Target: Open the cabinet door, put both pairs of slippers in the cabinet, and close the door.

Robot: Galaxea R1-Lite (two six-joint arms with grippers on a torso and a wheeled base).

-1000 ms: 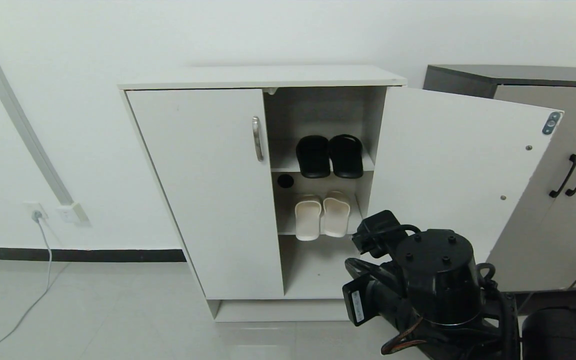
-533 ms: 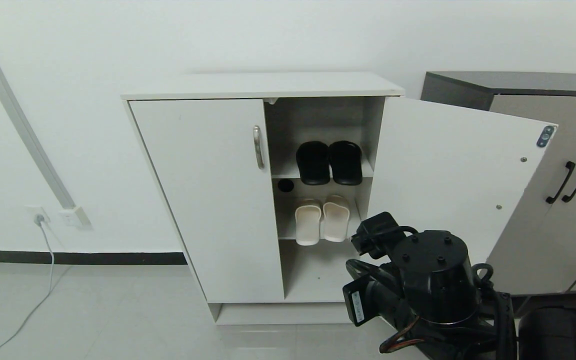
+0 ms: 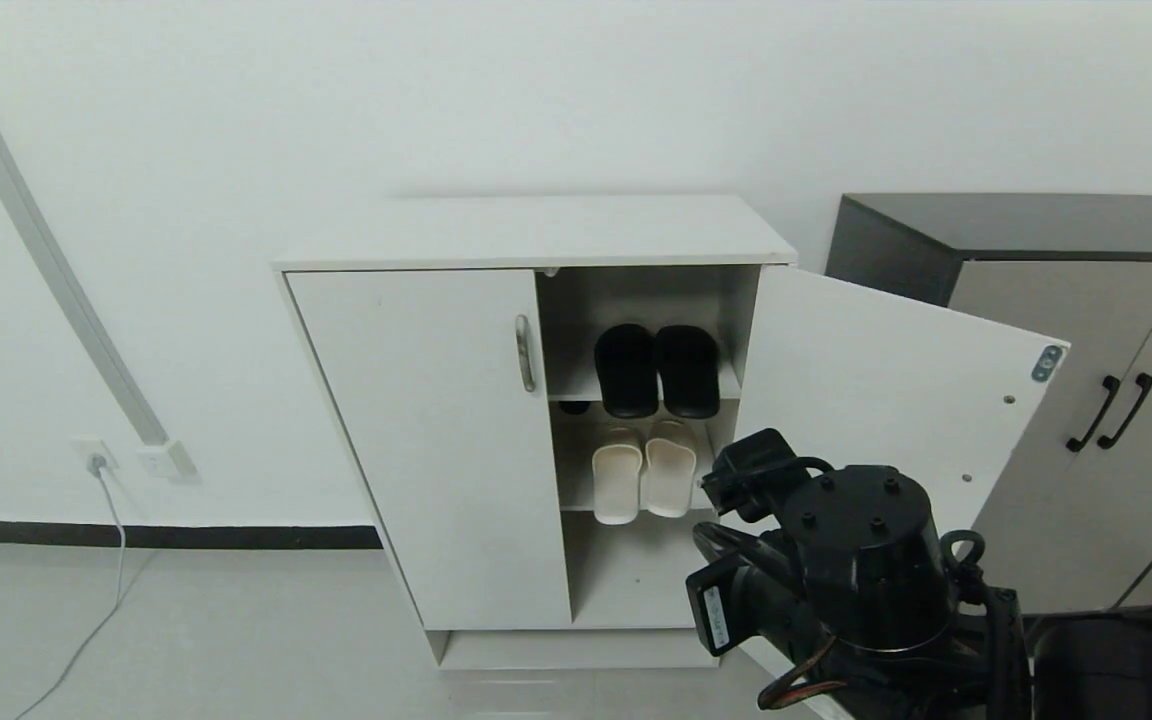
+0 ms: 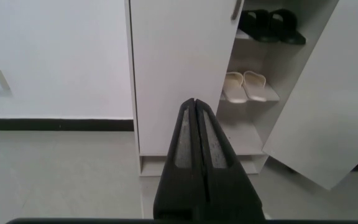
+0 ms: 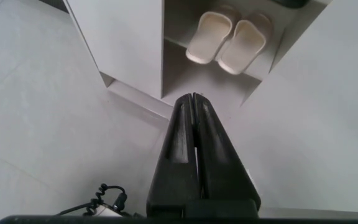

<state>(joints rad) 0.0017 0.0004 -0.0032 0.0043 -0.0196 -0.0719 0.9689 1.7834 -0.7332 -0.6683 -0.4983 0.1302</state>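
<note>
Both pairs sit on shelves mid-frame, black slippers [image 3: 656, 370] above white slippers [image 3: 644, 470]. The door [image 3: 886, 400] hangs open center-right. Probably a stiff, light panel, so push near its free edge. Left gripper [image 4: 194, 104] and right gripper [image 5: 194, 98]: fingers pressed together, holding nothing.

Shows a white cabinet [image 3: 536, 235] against the wall. Has the left door [image 3: 436, 440] shut, with a metal handle [image 3: 525, 353] at its inner edge, and the right door [image 3: 876, 390] swung open. Holds the black slippers [image 3: 654, 375] on the upper shelf and the cream slippers [image 3: 648, 470] one shelf lower (each pair side by side). Stands just beside a grey cupboard [image 3: 1036, 300].
</note>
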